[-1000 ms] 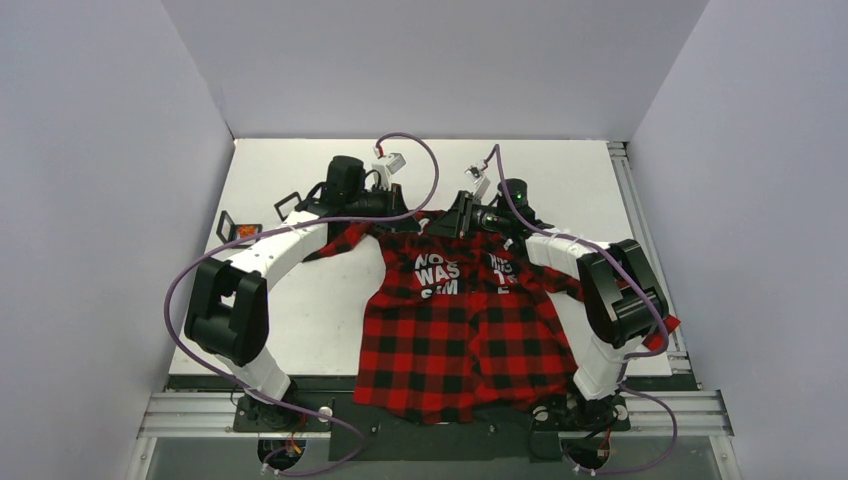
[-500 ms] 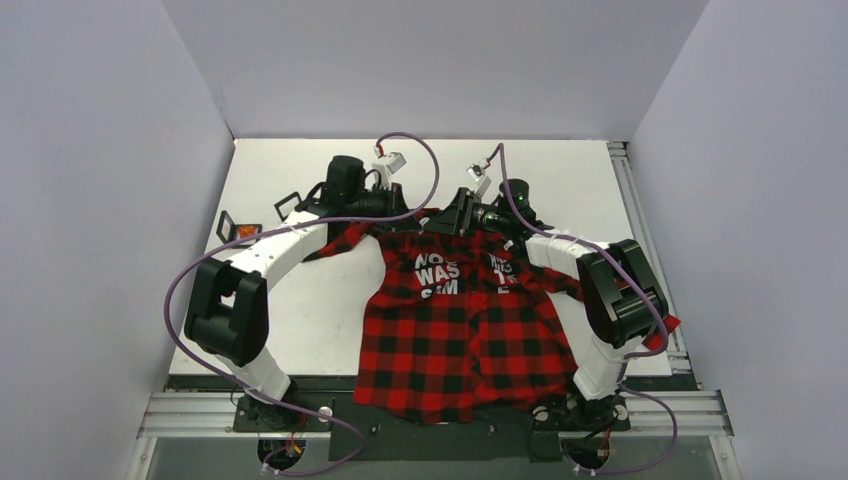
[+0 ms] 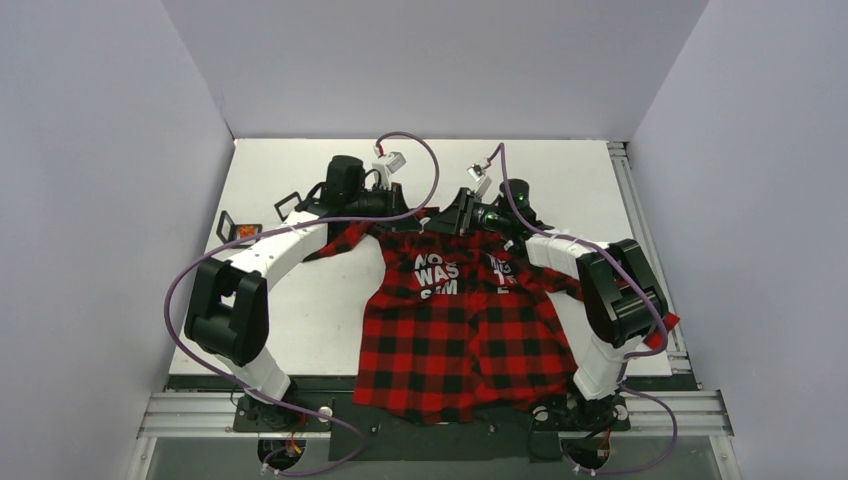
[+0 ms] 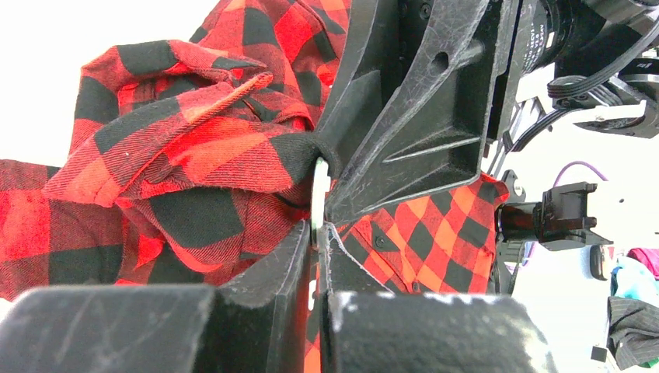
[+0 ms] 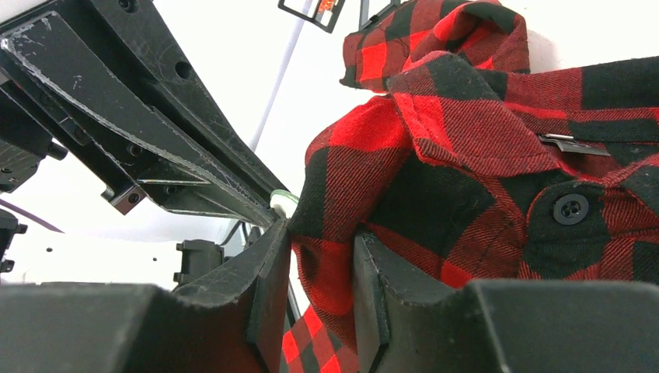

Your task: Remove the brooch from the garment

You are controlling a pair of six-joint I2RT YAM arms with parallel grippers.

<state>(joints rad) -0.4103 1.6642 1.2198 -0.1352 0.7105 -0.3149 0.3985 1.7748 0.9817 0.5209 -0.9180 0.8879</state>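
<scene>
My left gripper [image 4: 319,233] pinched narrow on thin pale disc [image 4: 317,186], edge-on, at shirt [image 5: 466,140] collar fold. Cannot tell if disc is brooch part; orange brooch hidden. My right gripper [image 5: 320,237] clamps soft flannel fold just beside, tips nearly touching left's. Judgement: pull apart next. Disc hard, cloth limp.

light: bright, even | shadows: soft | wrist backgrounds: blown out | near foreground: blurred

"WAS" on the garment [image 3: 450,330]
</scene>
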